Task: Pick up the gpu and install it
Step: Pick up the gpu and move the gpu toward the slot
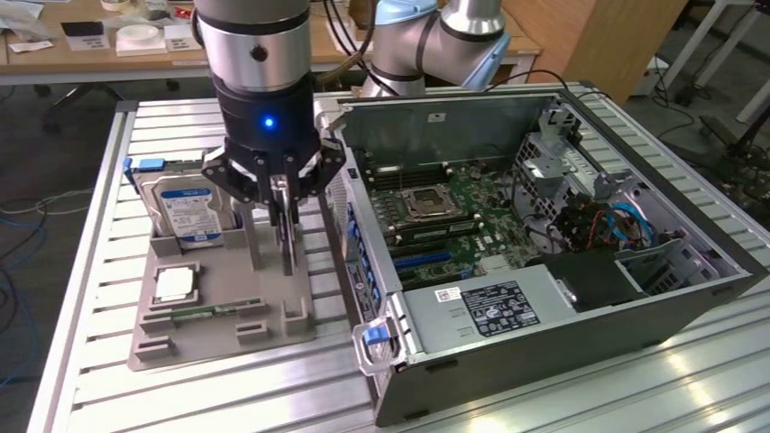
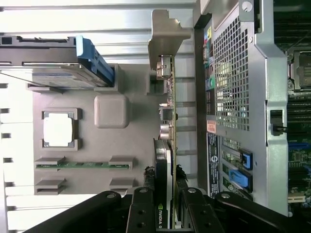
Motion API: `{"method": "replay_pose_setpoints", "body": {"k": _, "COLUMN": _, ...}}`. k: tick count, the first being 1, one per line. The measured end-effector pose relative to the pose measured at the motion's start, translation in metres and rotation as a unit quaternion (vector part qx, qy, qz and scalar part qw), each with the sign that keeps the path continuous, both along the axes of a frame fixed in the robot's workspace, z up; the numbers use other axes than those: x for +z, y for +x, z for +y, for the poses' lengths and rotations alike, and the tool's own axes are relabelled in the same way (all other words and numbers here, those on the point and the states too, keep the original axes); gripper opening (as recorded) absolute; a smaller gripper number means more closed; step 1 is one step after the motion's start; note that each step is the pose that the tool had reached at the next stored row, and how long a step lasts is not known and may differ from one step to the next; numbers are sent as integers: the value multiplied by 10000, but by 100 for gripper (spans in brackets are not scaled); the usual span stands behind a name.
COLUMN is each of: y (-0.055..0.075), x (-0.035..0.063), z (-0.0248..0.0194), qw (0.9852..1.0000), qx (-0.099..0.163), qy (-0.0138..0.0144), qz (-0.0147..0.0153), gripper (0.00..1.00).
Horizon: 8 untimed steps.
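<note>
The gpu [image 1: 288,242] stands on edge over the grey tray [image 1: 223,338], a thin card with a silver end bracket [image 2: 167,34]. In the wrist view the gpu [image 2: 170,121] is seen edge-on, its black cooler side between my fingers. My gripper [image 1: 283,203] comes straight down onto its top edge, and the gripper [image 2: 165,183] is shut on the card, one black finger on each face. Whether the card's lower edge still rests in the tray slot I cannot tell. The open computer case [image 1: 542,225] lies just to the exterior view's right.
On the tray stand a silver hard drive [image 1: 187,212] with a blue-white label, a square chip [image 1: 177,286] and a narrow green memory stick [image 1: 205,313]. The case's rear wall [image 2: 243,97] is close beside the card. Both tray and case rest on a slatted metal table [image 1: 96,271].
</note>
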<state>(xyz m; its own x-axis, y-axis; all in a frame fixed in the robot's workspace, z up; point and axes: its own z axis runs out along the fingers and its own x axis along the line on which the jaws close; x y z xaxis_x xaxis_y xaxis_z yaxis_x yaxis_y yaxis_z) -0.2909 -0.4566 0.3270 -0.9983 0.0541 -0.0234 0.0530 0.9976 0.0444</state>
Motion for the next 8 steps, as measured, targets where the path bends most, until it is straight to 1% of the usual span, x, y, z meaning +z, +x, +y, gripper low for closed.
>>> {"method": "replay_pose_setpoints", "body": {"k": 8, "y": 0, "x": 156, "z": 0, "qw": 10000, "qx": 0, "qy": 0, "qz": 1, "gripper": 26}}
